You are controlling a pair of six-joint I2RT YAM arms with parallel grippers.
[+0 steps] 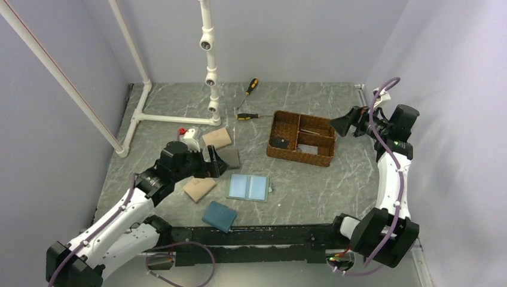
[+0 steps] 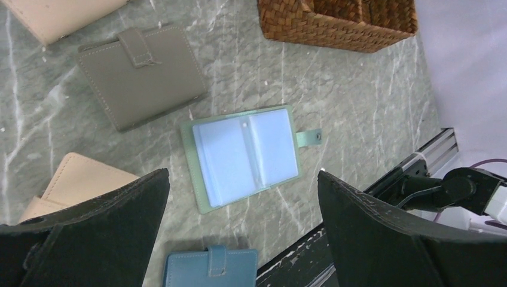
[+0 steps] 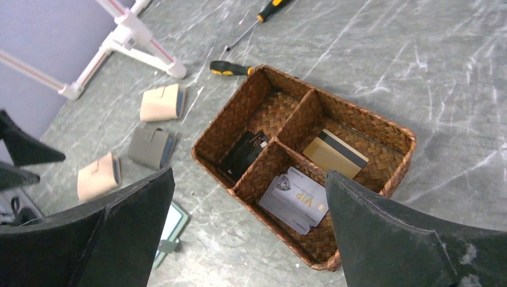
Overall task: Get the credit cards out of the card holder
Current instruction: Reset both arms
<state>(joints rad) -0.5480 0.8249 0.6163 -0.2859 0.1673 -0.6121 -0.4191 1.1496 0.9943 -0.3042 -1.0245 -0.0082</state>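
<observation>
Your right gripper (image 3: 249, 174) hangs with its fingers spread wide and nothing between them. In its wrist view it sits directly over the woven basket (image 3: 382, 125), which fills the middle of the frame. The credit cards (image 3: 296, 200) lie inside, one sort to each compartment. The black card (image 3: 245, 150) is in the left cell, the pale cards marked VIP are in the near one, and the tan card (image 3: 335, 153) with a dark stripe is in the right one.

Your left gripper (image 2: 242, 175) is also spread and empty. It hovers above the card holder (image 2: 245, 156), which lies open and flat on the table at the centre of that frame, its snap tab pointing right. The pale inner pockets look empty from here, though a thin card tucked flat inside would be hard to see.

Around the holder, a grey-brown wallet (image 2: 140, 75) sits at upper left, a blue wallet (image 2: 209, 269) at the bottom edge and a tan wallet (image 2: 78, 179) at the left. None of them touches it.

By my reading you are at the tail of the job, with the cards dropped off and the holder emptied. Your next move is a check: look over both pockets. If one still holds a card, bring the left fingers down to pin the cover while the right comes across to pinch the card's edge. If not, draw both arms back.
</observation>
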